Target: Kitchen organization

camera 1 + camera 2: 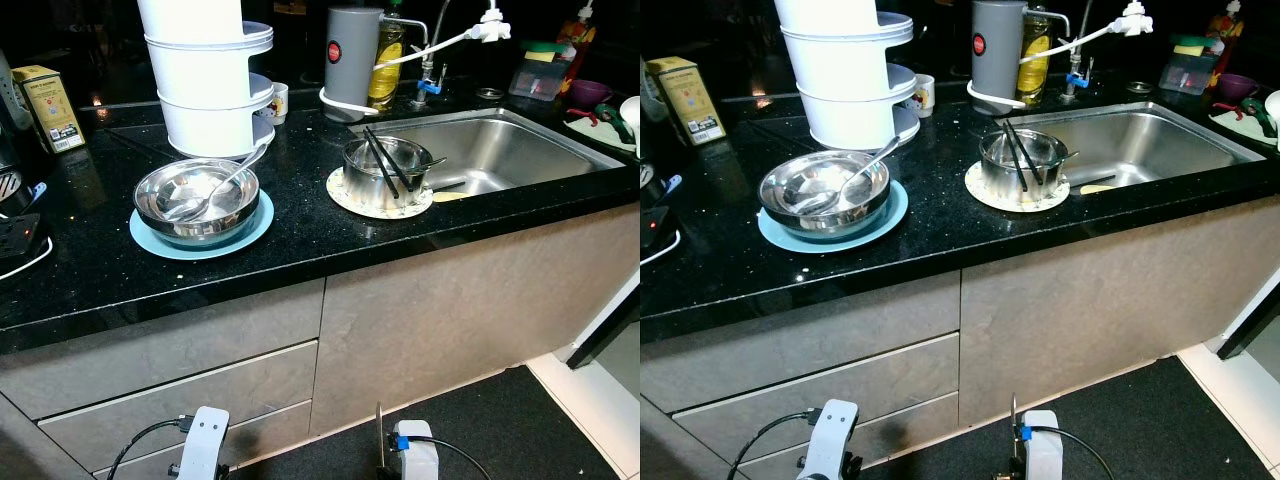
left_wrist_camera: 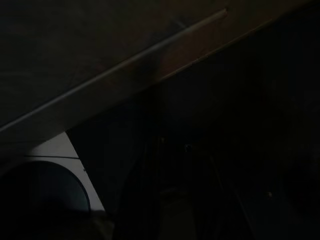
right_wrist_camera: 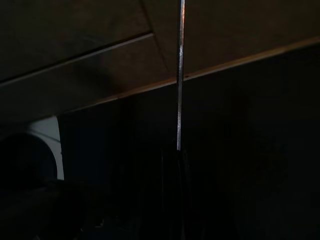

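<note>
both arms are hanging low before the three drawers (image 1: 190,385); the right gripper (image 3: 178,165) is pinching one thin metal rod (image 3: 180,75), the left gripper's state i cannot tell. on the counter (image 1: 300,235), two steel bowls are sitting: one (image 1: 197,200) holding a spoon (image 1: 215,188) on a blue plate (image 1: 245,235), one (image 1: 385,165) holding two black chopsticks (image 1: 385,158) beside the sink (image 1: 510,145).

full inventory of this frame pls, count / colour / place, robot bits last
countertop: 1, black speckled, above grey drawers
sink: 1, steel, right end of countertop
large bowl: 1, steel, on blue plate
blue plate: 1, light blue, left of centre
spoon: 1, steel, in large bowl
small bowl: 1, steel, on patterned plate beside sink
patterned plate: 1, pale
chopsticks: 2, black, in small bowl
tiered container: 1, white, behind large bowl
canister: 1, grey, behind sink
oil bottle: 1, yellow, next to canister
box: 1, yellow, far left
left gripper: hangs idle, dark
right gripper: hangs low, thin metal rod between fingers
</note>
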Controlling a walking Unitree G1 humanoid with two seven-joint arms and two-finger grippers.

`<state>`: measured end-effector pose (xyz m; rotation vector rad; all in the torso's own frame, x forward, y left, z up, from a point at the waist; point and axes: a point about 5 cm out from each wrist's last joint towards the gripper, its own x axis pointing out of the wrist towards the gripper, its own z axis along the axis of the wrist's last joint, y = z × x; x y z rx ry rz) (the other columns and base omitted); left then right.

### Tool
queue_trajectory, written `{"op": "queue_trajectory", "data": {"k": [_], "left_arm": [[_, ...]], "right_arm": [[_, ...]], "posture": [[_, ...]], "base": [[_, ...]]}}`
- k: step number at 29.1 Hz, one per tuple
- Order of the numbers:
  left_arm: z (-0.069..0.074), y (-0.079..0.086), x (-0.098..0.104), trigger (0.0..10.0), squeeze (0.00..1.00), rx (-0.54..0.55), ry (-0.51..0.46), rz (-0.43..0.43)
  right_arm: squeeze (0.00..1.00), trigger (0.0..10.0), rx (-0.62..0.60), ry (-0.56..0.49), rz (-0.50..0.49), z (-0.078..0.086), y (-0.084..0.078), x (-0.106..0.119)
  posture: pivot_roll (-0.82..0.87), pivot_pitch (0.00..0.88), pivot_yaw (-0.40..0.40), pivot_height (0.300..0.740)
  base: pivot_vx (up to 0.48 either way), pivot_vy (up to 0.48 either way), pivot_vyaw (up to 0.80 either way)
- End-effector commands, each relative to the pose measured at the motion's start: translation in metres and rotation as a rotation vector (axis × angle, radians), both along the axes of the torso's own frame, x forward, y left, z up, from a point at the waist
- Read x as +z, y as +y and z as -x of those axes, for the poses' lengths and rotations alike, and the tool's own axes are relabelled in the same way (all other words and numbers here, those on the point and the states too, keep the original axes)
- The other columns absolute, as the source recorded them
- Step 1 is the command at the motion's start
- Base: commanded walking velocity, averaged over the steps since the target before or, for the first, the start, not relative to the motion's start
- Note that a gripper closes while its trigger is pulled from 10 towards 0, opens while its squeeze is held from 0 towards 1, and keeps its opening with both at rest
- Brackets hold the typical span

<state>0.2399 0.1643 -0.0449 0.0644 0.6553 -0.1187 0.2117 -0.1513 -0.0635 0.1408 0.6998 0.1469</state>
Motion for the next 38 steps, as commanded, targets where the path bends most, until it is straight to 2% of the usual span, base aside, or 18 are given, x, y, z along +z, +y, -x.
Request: {"op": "queue_trajectory", "data": {"k": [1,6,8,11,14,15,20,24,25,30,38], "left_arm": [[0.007,0.006,-0.005,10.0,0.0,0.019,0.029,-0.011],[0.004,0.007,-0.002,10.0,0.0,0.006,-0.013,-0.108],[0.003,0.006,0.0,10.0,0.0,0.011,-0.046,-0.103],[0.003,0.006,0.0,10.0,0.0,0.03,-0.047,-0.109],[0.007,0.001,-0.007,10.0,0.0,-0.009,0.043,-0.055],[0.008,-0.001,-0.008,10.0,0.0,-0.019,0.054,-0.029],[0.008,-0.001,-0.008,10.0,0.0,-0.018,0.067,-0.019],[0.008,-0.003,-0.008,10.0,0.0,-0.041,0.059,-0.028],[0.007,-0.004,-0.007,10.0,0.0,-0.054,0.049,-0.052],[0.005,-0.006,-0.006,10.0,0.0,-0.075,0.034,-0.057],[-0.001,-0.002,-0.001,10.0,0.0,-0.008,0.004,-0.041]], "right_arm": [[0.0,10.0,-0.007,0.005,-0.001,0.002,0.001,-0.001],[0.0,10.0,-0.001,0.007,0.0,0.002,0.001,-0.002],[0.0,10.0,-0.001,0.007,0.002,0.002,0.0,-0.002],[0.0,10.0,-0.003,0.008,0.006,0.002,-0.002,-0.002],[0.0,10.0,-0.02,0.011,0.017,0.002,-0.006,-0.001],[0.0,10.0,-0.025,0.013,0.019,0.002,-0.007,-0.002],[0.0,10.0,-0.034,0.035,0.037,0.005,-0.009,-0.004],[0.0,10.0,-0.062,0.081,0.063,0.009,-0.013,-0.008],[0.0,10.0,-0.076,0.089,0.068,0.01,-0.015,-0.009],[0.0,10.0,-0.099,0.087,0.067,0.013,-0.019,-0.009],[0.0,10.0,-0.108,0.062,0.05,0.008,-0.017,-0.006]], "posture": [[-0.02,0.105,-0.017,0.74],[-0.02,0.106,-0.021,0.74],[-0.02,0.109,-0.024,0.74],[-0.02,0.109,-0.022,0.74],[-0.03,0.111,-0.02,0.74],[-0.03,0.111,-0.02,0.74],[-0.03,0.112,-0.023,0.74],[-0.03,0.112,-0.023,0.74],[-0.02,0.113,-0.025,0.74],[-0.03,0.117,-0.021,0.74],[-0.03,0.118,-0.018,0.74]], "base": [[0.0,0.0,0.8],[0.0,0.0,0.8],[0.0,0.0,0.8],[0.0,0.0,0.8],[0.0,0.0,0.8],[0.0,0.0,0.8],[0.0,0.0,0.8],[0.0,0.0,0.0],[0.0,0.0,0.0],[0.0,0.0,0.0],[0.0,-0.03,0.0]]}}
